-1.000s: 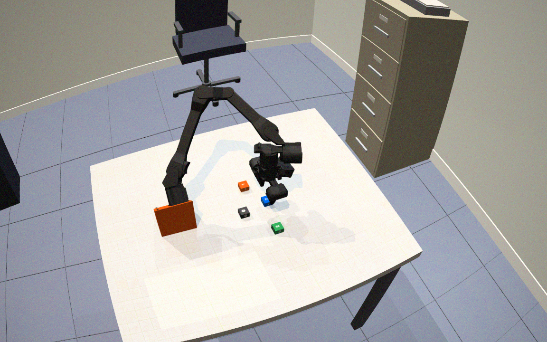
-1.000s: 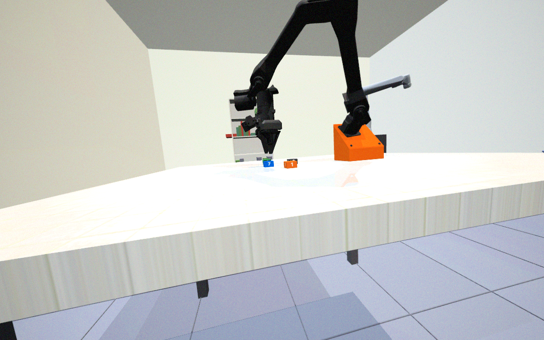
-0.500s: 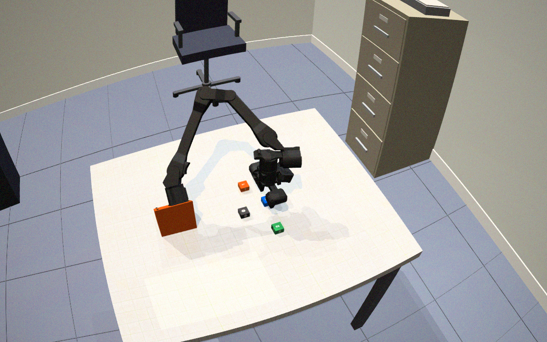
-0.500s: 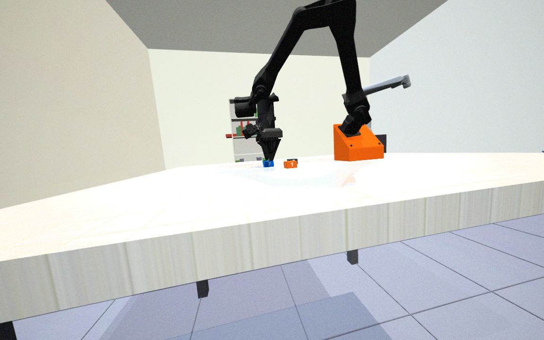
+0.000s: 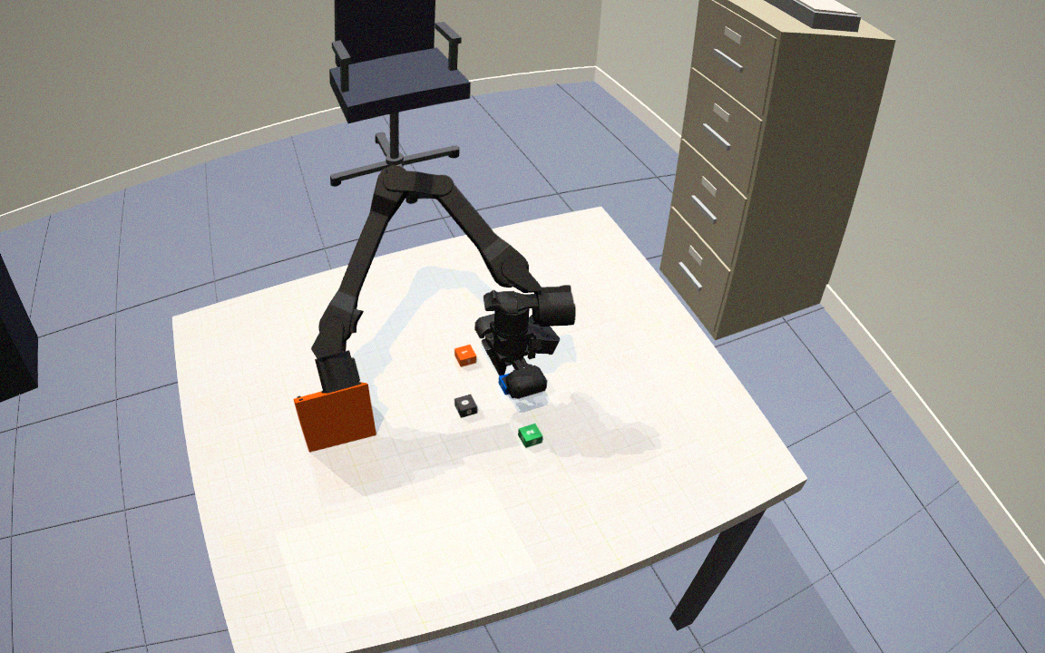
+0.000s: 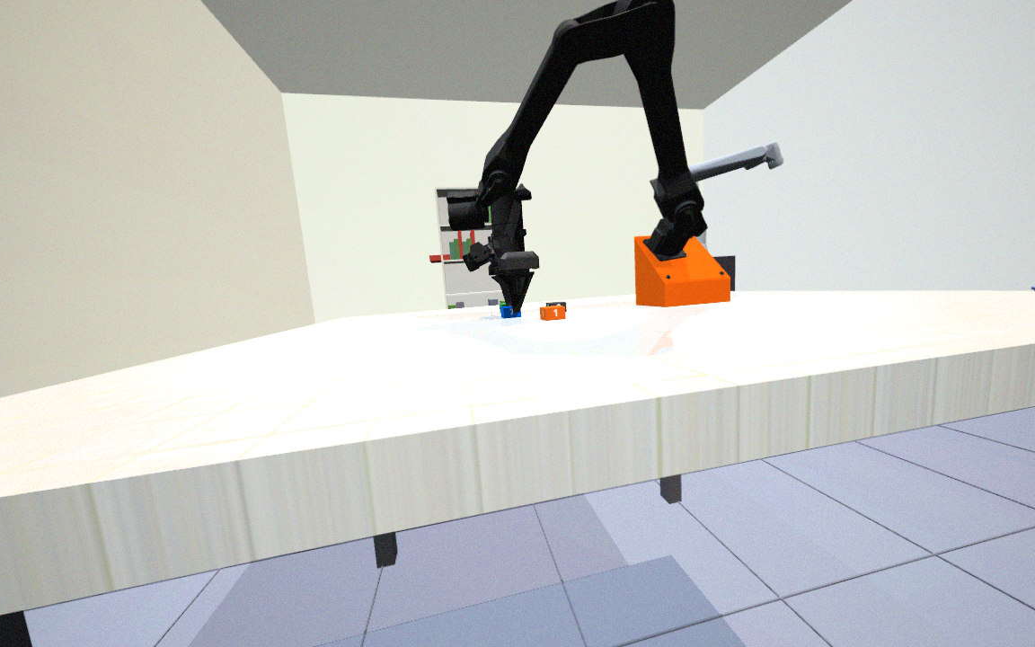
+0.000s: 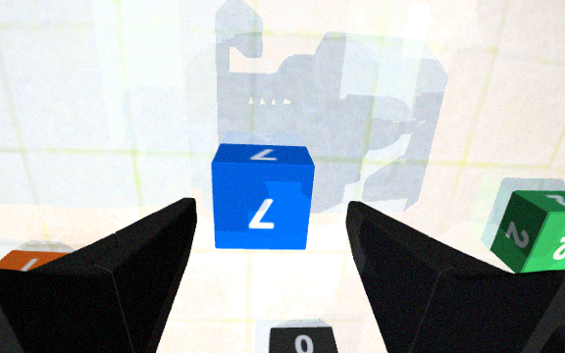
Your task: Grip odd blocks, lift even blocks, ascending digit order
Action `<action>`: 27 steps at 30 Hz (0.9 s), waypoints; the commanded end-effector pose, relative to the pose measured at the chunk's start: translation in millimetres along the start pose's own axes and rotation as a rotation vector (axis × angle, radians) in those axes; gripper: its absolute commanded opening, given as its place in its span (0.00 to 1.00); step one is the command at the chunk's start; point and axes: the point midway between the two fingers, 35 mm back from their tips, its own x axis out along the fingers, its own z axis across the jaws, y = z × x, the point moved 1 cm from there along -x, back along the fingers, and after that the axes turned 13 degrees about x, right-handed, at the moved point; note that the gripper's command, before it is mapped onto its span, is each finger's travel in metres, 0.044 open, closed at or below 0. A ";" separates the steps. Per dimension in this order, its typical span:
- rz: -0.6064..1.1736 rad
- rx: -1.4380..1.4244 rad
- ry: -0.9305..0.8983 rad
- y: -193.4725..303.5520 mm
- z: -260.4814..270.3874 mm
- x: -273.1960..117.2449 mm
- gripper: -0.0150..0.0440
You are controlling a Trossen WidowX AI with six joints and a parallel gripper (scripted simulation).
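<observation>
So the claw (image 5: 503, 375) (image 6: 516, 309) (image 7: 273, 211) is spread a bit past halfway, fingers down low on either side of the blue block (image 5: 502, 383) (image 6: 509, 312) (image 7: 262, 203). Nothing's pinched: in the wrist view there's a gap between each fingertip and the block. The block is bright blue with a white 7 on the top and another on a side, sitting flat on the table (image 5: 396, 568) (image 6: 505, 418) (image 7: 282, 284). The orange block (image 5: 465, 355) (image 6: 552, 313) (image 7: 27, 260) with a 1 is near it, partly behind a finger in the wrist view. Black block (image 5: 465, 404) (image 6: 555, 304) (image 7: 303, 341) shows a 0, and the green one (image 5: 530, 435) (image 6: 502, 305) (image 7: 552, 235) has 2s on it, outside the fingers.
</observation>
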 end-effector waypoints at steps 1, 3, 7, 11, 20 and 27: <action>0.001 0.005 -0.004 0.7 0.0 0.8 0.46; 0.001 0.005 -0.004 0.7 0.0 0.8 0.46; 0.001 0.005 -0.004 0.7 0.0 0.8 0.46; 0.001 0.005 -0.004 0.7 0.0 0.8 0.46; 0.001 0.005 -0.004 0.7 0.0 0.8 0.46; 0.001 0.005 -0.004 0.7 0.0 0.8 0.77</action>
